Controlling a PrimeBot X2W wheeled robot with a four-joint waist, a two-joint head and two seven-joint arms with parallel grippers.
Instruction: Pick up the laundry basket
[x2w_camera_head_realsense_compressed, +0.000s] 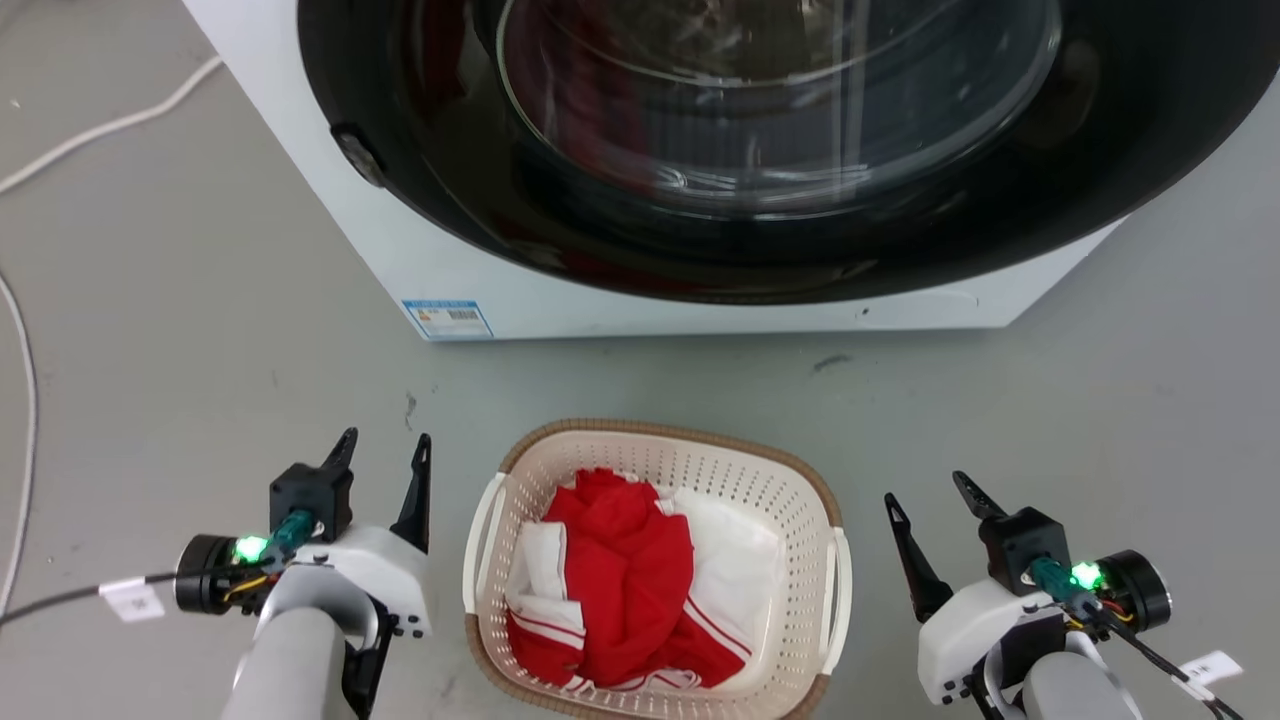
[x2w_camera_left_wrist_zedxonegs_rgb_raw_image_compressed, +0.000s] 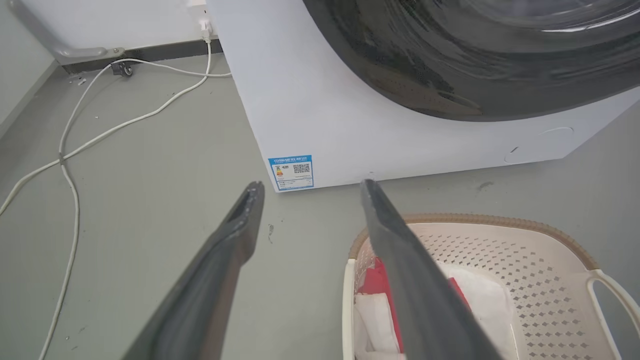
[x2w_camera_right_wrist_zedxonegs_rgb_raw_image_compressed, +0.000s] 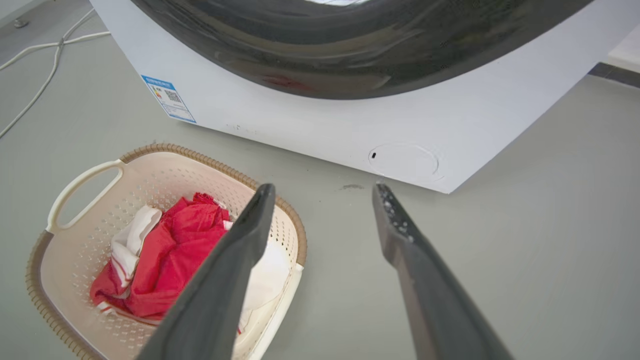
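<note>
Now, time to close in on the handles. Find the laundry basket (x2w_camera_head_realsense_compressed: 740, 480) on the grey floor (x2w_camera_head_realsense_compressed: 200, 350), just in front of the washing machine (x2w_camera_head_realsense_compressed: 600, 305) and squarely between the two arms, with red and white clothes (x2w_camera_head_realsense_compressed: 620, 570) heaped inside. Note the left claw (x2w_camera_head_realsense_compressed: 384, 440) beside the basket's left side and the right claw (x2w_camera_head_realsense_compressed: 925, 488) beside its right, both spread wide, gripping nothing, neither touching the plastic. Judging from that, treat the reach as the step in hand, with no lifting begun.

To do it well, aim each claw at its own white side handle: left handle (x2w_camera_head_realsense_compressed: 478, 540), right handle (x2w_camera_head_realsense_compressed: 843, 590). Slip one finger (x2w_camera_left_wrist_zedxonegs_rgb_raw_image_compressed: 400, 260) through the handle slot, keep the other outside, then squeeze on the bar. Avoid the brown woven rim (x2w_camera_head_realsense_compressed: 650, 428) and the perforated wall, probably too broad or too yielding for a sure hold. Move both arms together, and close both claws before raising either; otherwise expect a tilt and spilled clothes. Keep the lift level and slow, clear of the machine's front. Mind the white cable (x2w_camera_head_realsense_compressed: 25, 400) on the floor to the left, well apart from the work.
</note>
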